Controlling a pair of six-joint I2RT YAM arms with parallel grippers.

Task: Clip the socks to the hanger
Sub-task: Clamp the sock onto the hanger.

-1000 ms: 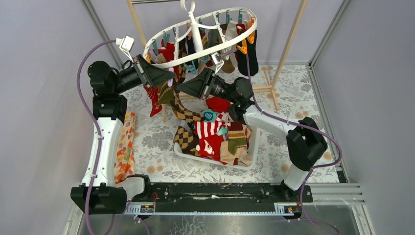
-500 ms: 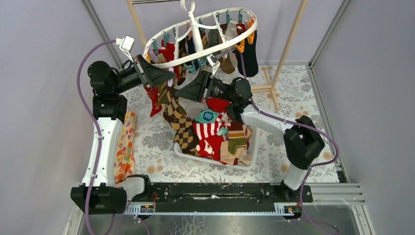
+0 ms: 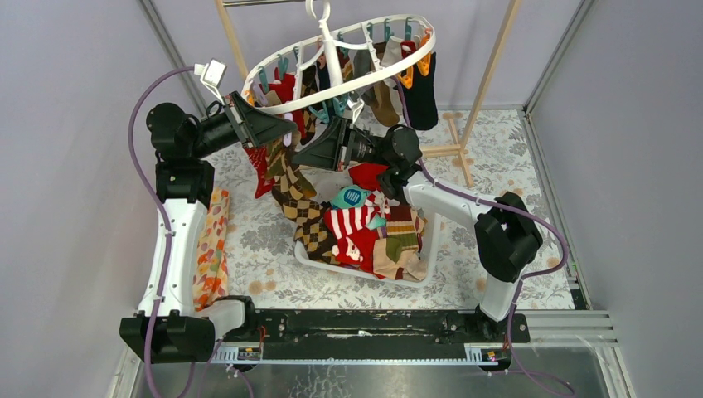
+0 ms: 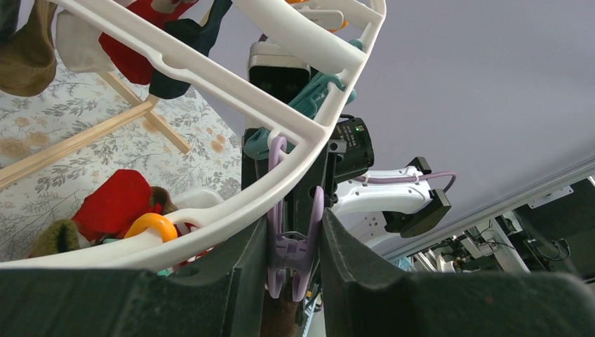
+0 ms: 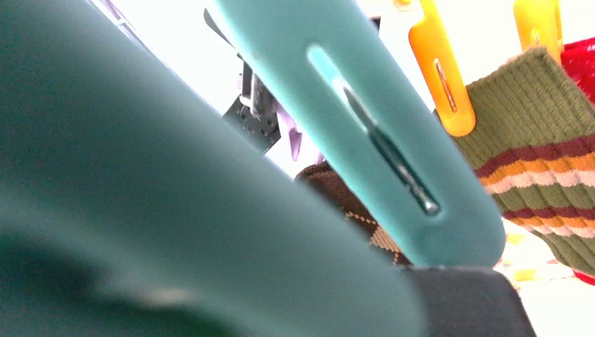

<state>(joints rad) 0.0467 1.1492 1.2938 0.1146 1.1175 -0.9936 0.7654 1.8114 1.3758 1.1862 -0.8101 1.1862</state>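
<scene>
A large white plastic oval ring hanger (image 3: 282, 106) with cross bars is being hung over the far edge of the floral-patterned tabletop (image 3: 265, 240). Socks are being held by its clips, among them a long black sock (image 3: 423, 91) toward the far right corner and a red sock (image 3: 261, 170) toward the far left.

The left gripper (image 3: 280, 133) is being held up at the near-left part of the ring. In the left wrist view its jaws are being pressed onto a lilac plastic clip (image 4: 291, 249) hanging from the ring's rim, so that it is being pinched between the two dark fingers (image 4: 245, 281).

The right gripper (image 3: 300, 157) is being pointed leftward, just beside the left one and under the ring. A brown argyle knitted sock (image 3: 298, 195) is being draped from where the two grippers meet down to a white rectangular plastic basket (image 3: 432, 245) at the middle of the tabletop. More socks are being piled in the basket, with a red-and-white striped sock (image 3: 352, 220) on top.

The right wrist view is being filled by a blurred teal plastic clip (image 5: 379, 133). Behind it are being shown the argyle sock's edge, an orange plastic clip (image 5: 438, 77) and an olive ribbed sock with striped bands (image 5: 540, 140). The right jaws are being pressed together.

An orange floral cloth (image 3: 211, 249) is being left lying along the left edge.
</scene>
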